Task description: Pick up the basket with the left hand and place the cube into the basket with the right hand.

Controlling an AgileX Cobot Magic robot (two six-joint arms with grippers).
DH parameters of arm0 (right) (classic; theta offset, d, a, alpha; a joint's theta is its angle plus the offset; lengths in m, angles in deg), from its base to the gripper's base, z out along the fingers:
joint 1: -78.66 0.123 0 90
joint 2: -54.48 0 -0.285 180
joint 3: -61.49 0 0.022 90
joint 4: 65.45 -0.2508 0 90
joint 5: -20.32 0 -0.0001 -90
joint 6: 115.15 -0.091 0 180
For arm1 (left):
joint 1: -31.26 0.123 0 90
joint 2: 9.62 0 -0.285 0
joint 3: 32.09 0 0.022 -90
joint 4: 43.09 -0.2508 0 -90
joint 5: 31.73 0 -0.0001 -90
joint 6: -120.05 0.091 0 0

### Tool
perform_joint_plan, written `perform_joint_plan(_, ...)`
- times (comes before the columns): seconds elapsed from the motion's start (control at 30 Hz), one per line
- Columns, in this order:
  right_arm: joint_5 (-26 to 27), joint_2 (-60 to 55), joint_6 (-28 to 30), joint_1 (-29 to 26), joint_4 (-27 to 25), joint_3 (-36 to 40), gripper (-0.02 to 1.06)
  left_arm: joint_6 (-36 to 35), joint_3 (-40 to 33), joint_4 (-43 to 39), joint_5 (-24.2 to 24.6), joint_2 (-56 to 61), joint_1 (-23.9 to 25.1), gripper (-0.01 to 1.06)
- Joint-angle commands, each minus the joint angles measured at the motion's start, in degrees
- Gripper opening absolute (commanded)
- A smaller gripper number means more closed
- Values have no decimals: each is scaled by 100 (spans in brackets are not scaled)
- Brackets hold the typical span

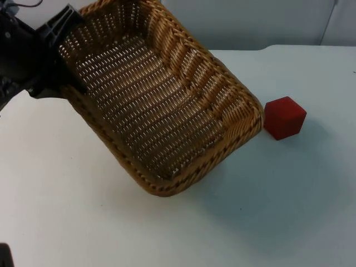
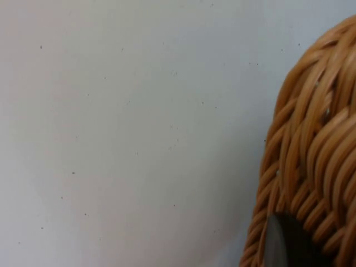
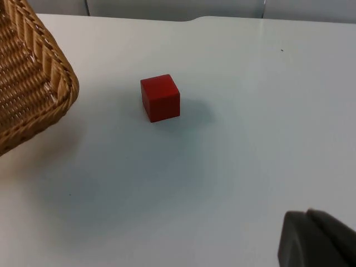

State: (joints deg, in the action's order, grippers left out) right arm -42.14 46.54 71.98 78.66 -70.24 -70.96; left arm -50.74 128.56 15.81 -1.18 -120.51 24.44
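A woven wicker basket (image 1: 167,105) hangs tilted above the white table (image 1: 267,211), its open side facing the top camera. My left gripper (image 1: 62,55) is shut on the basket's rim at the far left end. In the left wrist view the basket's braided rim (image 2: 311,167) lies against a black fingertip (image 2: 286,245). A red cube (image 1: 284,117) sits on the table just right of the basket's right-hand corner, apart from it. The right wrist view has the cube (image 3: 160,98) ahead of my right gripper (image 3: 317,239), with the basket's corner (image 3: 33,94) beside it.
The grey partition wall (image 1: 250,22) closes the table's far edge. Bare white table surrounds the cube on its near and right sides.
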Motion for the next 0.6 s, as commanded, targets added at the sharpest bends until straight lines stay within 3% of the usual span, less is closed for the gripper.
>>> perform_joint_plan(0.0, 47, 16, 43, 0, 0, 27, 0, -60, 22, 69, -55, 148, -10, 0)
perform_joint_plan(0.57, 47, 16, 43, 0, 0, 27, 0, -60, 22, 69, -479, 465, -10, 0)
